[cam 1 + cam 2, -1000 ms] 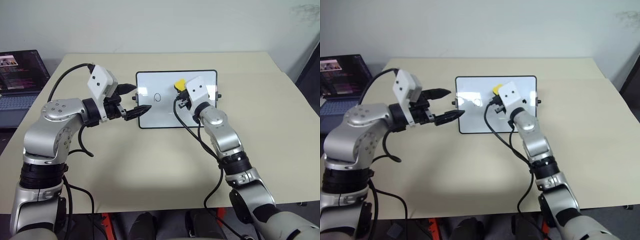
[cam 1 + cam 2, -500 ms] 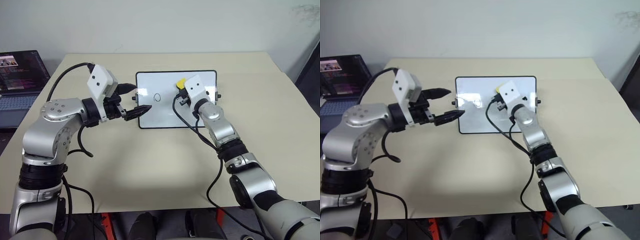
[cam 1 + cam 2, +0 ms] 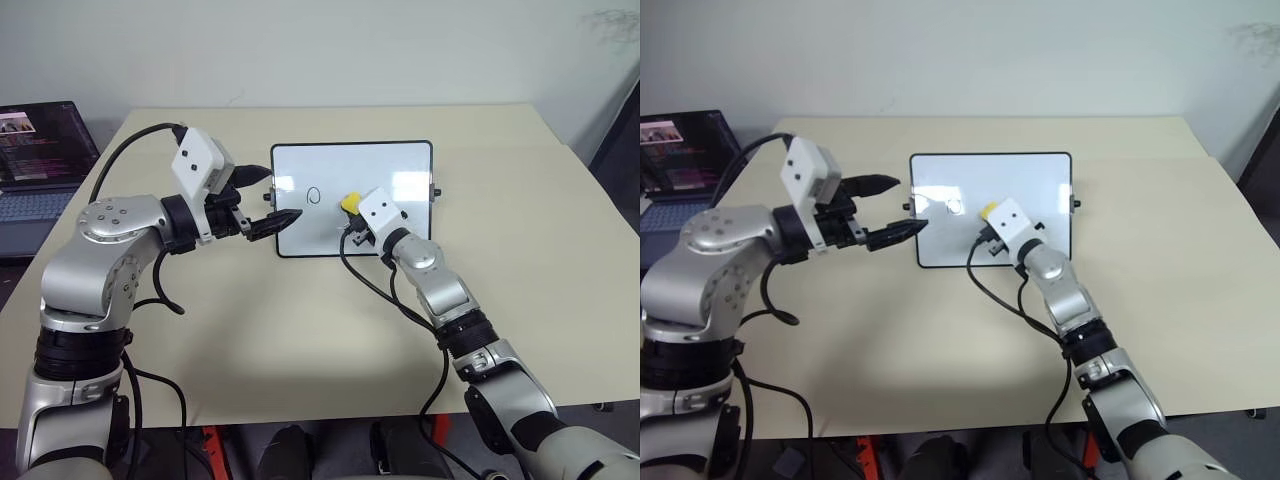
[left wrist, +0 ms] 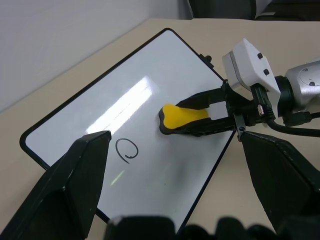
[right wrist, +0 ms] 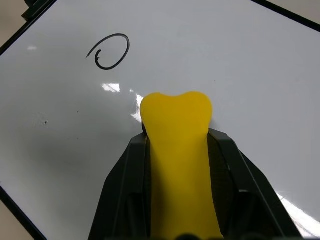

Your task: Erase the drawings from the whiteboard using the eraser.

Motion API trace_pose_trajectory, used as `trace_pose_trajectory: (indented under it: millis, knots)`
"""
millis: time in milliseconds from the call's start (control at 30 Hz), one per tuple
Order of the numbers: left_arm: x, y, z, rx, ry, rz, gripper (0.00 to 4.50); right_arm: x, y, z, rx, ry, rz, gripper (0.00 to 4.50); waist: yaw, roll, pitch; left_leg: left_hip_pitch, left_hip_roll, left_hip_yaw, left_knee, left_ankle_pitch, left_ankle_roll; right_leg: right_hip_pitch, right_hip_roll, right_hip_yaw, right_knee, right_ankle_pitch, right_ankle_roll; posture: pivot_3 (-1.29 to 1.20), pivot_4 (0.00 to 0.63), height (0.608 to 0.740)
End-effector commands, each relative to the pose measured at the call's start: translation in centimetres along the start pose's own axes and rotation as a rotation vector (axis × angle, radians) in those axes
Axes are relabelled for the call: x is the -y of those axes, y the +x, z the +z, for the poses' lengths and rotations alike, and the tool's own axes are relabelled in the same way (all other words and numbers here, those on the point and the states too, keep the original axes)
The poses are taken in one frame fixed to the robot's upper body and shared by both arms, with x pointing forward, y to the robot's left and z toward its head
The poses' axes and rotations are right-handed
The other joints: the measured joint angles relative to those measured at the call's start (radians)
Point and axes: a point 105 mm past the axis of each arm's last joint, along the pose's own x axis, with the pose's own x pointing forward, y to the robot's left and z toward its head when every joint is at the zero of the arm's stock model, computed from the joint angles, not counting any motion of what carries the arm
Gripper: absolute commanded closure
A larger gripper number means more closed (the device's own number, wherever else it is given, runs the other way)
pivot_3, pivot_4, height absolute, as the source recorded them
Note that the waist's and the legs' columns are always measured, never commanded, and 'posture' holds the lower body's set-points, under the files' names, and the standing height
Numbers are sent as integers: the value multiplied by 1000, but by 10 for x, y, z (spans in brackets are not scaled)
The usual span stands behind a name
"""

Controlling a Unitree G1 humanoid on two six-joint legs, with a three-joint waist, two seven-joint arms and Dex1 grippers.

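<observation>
One mark is left on the whiteboard (image 3: 352,198), a small looping "0" (image 3: 314,195) in thin black marker toward its left end; the rest of the glossy white face reads clean, with only ceiling glare on it. The board stands upright near the middle of the tan table (image 3: 300,330), closer to the far edge, black-framed with rounded corners and small knobs on its short sides.

The right gripper (image 5: 177,150) has its black fingers clamped tight on the eraser (image 4: 182,117), a soft yellow foam block with a dark underside, pinched so hard its free end bulges. That end sits on or just off the board near its middle, beside the "0" but apart from it.

The left gripper (image 3: 262,198) hangs at the board's left edge with its fingers spread and nothing between them.

To my eye the wiping is mostly done. The next move calls for a flat, pressed sweep leftward across the loop, with the board kept from sliding.
</observation>
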Motion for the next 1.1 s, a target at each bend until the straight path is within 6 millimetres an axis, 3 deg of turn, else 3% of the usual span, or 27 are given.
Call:
trace_pose_trajectory:
  millis: [33, 333, 467, 667, 867, 1100]
  knots:
    - [-6, -6, 13, 31, 42, 26, 0, 0, -5, -12, -46, -9, 9, 3296, 0, 0, 0, 0, 0, 0, 0, 0, 0, 0, 0, 0, 0, 0, 0, 0, 150, 740]
    - [-6, -4, 13, 39, 40, 25, 0, 2, -24, -12, -52, 5, 8, 3296, 3, 0, 0, 0, 0, 0, 0, 0, 0, 0, 0, 0, 0, 0, 0, 0, 150, 740]
    - [-5, -4, 12, 40, 39, 24, 0, 14, -33, 3, -24, 33, -17, 3296, 6, 0, 0, 0, 0, 0, 0, 0, 0, 0, 0, 0, 0, 0, 0, 0, 150, 740]
    - [-5, -5, 11, 36, 37, 25, 0, 18, -49, 28, 16, 234, 48, 3296, 7, 0, 0, -1, 0, -1, 0, 0, 0, 0, 0, 0, -1, 0, 0, 0, 150, 740]
    - [-5, -5, 10, 33, 34, 23, 0, 18, -67, 25, -78, 249, 78, 3296, 11, 0, 0, -1, 0, -1, 0, 0, 0, 0, 0, -1, -2, 0, 0, 0, 150, 740]
    - [-5, -3, 12, 35, 39, 12, 0, 25, -65, 22, -91, 238, 26, 3296, 10, 0, 0, -1, 0, -1, 0, 0, 0, 0, 0, -1, -1, 0, 0, 0, 150, 740]
